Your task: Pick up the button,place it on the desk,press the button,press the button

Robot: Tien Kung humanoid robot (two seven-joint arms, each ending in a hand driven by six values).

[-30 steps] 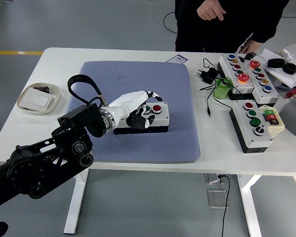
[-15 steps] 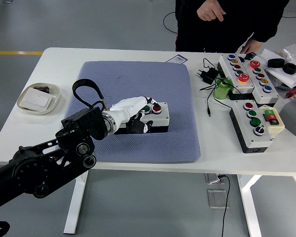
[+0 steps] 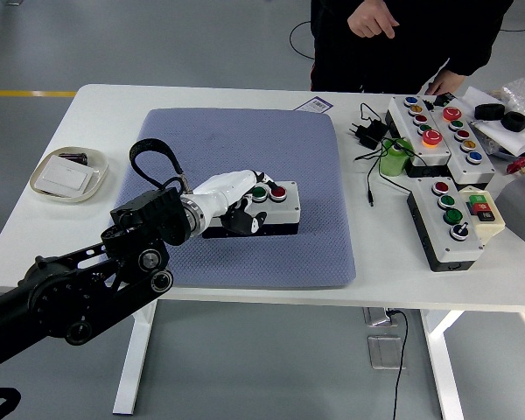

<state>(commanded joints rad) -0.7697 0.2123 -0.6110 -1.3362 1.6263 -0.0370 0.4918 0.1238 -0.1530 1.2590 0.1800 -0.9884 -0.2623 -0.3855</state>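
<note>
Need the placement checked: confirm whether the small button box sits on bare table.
No, the small button box rests on the blue-grey mat, under the robot hand.

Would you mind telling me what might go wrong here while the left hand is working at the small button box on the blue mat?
The left hand meets the button box from its left side, so a sideways push might slide the box across the soft blue mat. The green button and red button sit close together; a finger could press the wrong one. The fingers hide part of the box, so contact is hard to confirm.
</note>
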